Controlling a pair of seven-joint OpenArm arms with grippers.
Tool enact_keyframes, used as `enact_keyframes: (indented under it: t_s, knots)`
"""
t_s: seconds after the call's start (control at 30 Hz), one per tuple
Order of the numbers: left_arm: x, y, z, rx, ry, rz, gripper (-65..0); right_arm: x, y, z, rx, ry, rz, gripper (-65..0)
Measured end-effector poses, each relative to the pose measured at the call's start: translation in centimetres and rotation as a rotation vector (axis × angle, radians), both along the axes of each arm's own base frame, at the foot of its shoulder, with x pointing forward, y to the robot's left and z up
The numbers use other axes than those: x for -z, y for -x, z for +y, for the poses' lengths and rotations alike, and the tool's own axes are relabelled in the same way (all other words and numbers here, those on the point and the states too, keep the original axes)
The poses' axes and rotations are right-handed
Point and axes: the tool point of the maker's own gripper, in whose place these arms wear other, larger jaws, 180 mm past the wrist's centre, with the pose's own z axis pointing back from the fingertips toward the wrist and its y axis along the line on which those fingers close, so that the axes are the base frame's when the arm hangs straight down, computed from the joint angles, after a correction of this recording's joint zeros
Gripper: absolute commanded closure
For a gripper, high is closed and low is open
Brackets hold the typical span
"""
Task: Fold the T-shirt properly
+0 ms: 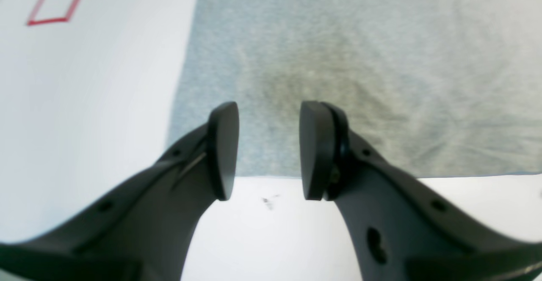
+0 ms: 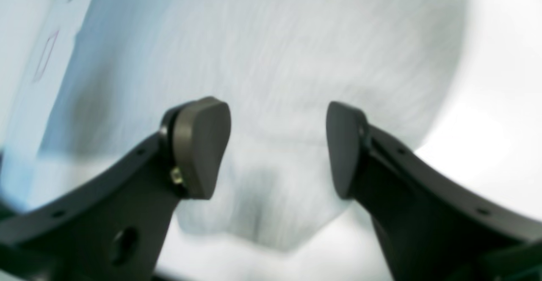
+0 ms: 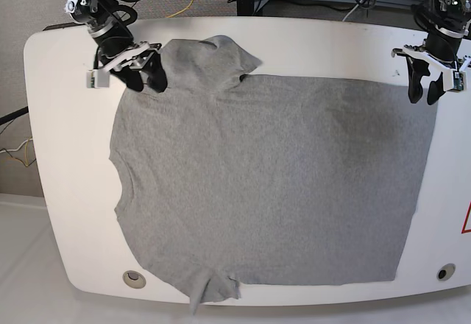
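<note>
We have the T-shirt (image 3: 265,184) spread flat across the table (image 3: 66,118), one sleeve bunched near the right gripper (image 3: 140,72). Both claws hang parted and empty, the left gripper (image 3: 425,87) over the hem corner. We judge this the pre-grasp step: next, each must descend and pinch an edge.

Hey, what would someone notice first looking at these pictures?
A big grey T-shirt spread flat over most of the white table, one sleeve bunched at the far edge. The right gripper hovers open over that sleeve on the overhead view's left; the left gripper hangs open at the shirt's far corner on that view's right.
</note>
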Motion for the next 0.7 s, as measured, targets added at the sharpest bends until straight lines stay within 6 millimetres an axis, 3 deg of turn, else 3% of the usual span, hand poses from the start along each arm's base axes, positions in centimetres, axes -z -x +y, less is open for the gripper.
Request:
enact_keyframes:
  t_s: [0.1,0.37,0.7]
  knots:
    - [0.1,0.0,0.0,-0.002,0.002,0.007,-22.5,1.7,0.7,0.1,-0.004,0.022,0.054,-38.1]
    - [0.1,0.0,0.0,0.007,0.012,0.005,-22.1,3.6,1.2,1.1,-0.048,0.086,0.081,-38.1]
    - [0.3,0.0,0.5,0.0,-0.007,0.008,-22.2,4.3,1.8,1.6,-0.051,0.089,0.078,-37.7]
